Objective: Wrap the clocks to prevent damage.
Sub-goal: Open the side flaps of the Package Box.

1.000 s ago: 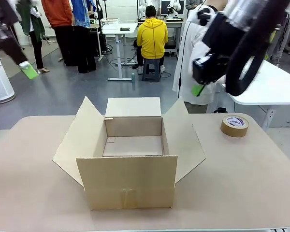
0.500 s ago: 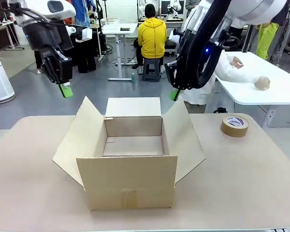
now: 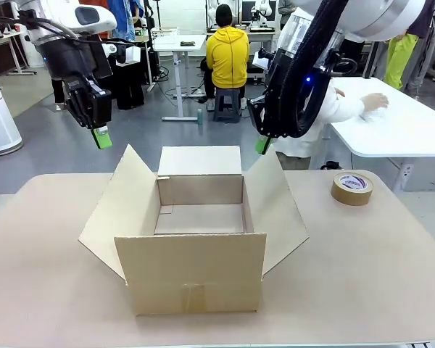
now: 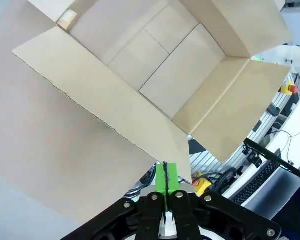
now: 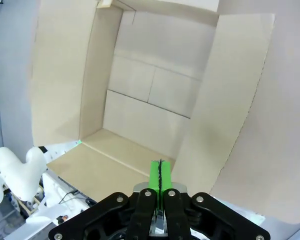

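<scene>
1. An open cardboard box [image 3: 192, 272] sits mid-worktop [image 3: 362, 283], its four flaps spread.
2. A roll of tape [image 3: 351, 188] lies flat at the box's 2 o'clock, well apart.
3. The left end effector [image 3: 101, 137] hangs above the box's 10 o'clock, clenched on nothing, pads touching.
4. The right end effector [image 3: 262, 145] hangs above 1 o'clock, likewise clenched empty.

Left gripper [image 3: 101, 138] comes in from far upper left, now above left flap of cardboard box [image 3: 192, 279], touch lower than half second ago. Right gripper [image 3: 262, 146] drops back from close to camera, now over right flap. Person's hand [image 3: 375, 101] shifts along white table [image 3: 413, 134].
</scene>
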You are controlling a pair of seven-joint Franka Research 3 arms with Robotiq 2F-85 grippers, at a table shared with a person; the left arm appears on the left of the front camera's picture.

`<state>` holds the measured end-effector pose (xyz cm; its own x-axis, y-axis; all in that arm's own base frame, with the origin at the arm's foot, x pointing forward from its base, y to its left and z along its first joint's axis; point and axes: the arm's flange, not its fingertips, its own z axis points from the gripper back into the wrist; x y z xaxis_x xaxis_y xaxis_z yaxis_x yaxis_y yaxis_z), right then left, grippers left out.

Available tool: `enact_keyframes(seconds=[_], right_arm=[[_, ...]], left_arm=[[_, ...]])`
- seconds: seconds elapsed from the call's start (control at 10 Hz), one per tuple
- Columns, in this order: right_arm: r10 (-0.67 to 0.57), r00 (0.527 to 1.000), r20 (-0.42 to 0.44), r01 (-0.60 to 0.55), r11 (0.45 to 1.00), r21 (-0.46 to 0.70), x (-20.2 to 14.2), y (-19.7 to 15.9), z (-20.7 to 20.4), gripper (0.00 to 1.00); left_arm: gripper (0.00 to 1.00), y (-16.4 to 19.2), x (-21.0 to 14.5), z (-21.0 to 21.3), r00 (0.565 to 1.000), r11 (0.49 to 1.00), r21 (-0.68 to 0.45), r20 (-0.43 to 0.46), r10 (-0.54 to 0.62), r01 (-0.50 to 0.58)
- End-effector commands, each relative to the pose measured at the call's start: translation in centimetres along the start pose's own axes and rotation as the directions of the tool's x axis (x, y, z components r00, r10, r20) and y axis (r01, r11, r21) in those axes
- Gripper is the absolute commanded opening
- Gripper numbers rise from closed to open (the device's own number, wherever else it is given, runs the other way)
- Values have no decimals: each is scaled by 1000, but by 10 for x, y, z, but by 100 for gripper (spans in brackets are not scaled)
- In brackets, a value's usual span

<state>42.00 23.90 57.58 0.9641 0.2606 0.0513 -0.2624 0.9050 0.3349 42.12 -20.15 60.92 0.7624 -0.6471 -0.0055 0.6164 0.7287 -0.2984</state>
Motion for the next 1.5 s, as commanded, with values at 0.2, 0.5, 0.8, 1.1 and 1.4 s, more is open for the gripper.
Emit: enact_keyframes(seconds=[0.2, 0.5, 0.8, 1.1, 1.4], right_arm=[[-9, 1000, -27, 6, 993, -120, -8, 9, -30, 1], [-21, 999, -42, 14, 986, -168, -12, 20, -67, 1], [-65, 998, 0, 62, 959, -278, -7, 12, -104, 1], [-113, 982, 149, 169, 880, -444, -9, -7, -120, 1], [-168, 969, 182, 237, 843, -482, -13, -30, -138, 1]], left_arm=[[0, -23, 12, -32, 974, 965, 142, 88, 211, -222], [0, -42, 21, -68, 901, 856, 295, 229, 367, -424], [0, -45, 30, -107, 891, 786, 419, 232, 391, -454], [0, -31, 33, -128, 869, 736, 463, 243, 431, -494], [0, -12, 32, -141, 851, 725, 447, 239, 467, -524]])
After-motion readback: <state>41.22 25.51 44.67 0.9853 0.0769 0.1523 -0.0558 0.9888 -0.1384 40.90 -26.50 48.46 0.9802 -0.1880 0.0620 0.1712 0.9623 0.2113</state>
